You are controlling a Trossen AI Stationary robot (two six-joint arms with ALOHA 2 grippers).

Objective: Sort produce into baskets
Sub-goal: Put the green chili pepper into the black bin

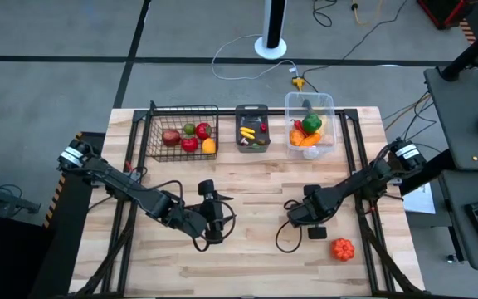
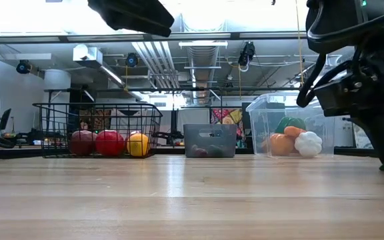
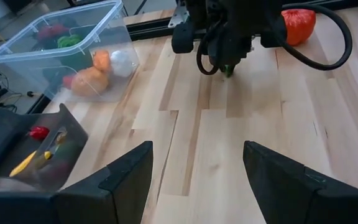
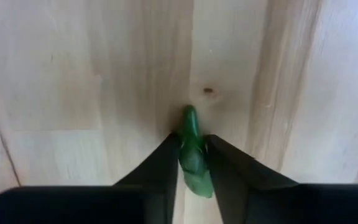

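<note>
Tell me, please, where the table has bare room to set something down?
The strip between the baskets and the arms is bare, as is the near edge below the left gripper. It is crowded at the right gripper, by the orange pumpkin.

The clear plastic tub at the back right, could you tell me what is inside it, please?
The clear plastic tub holds a green pepper, orange pieces and a white garlic; anything beneath them is covered.

A wooden table (image 1: 247,266), white post base (image 1: 270,46) beyond.
</note>
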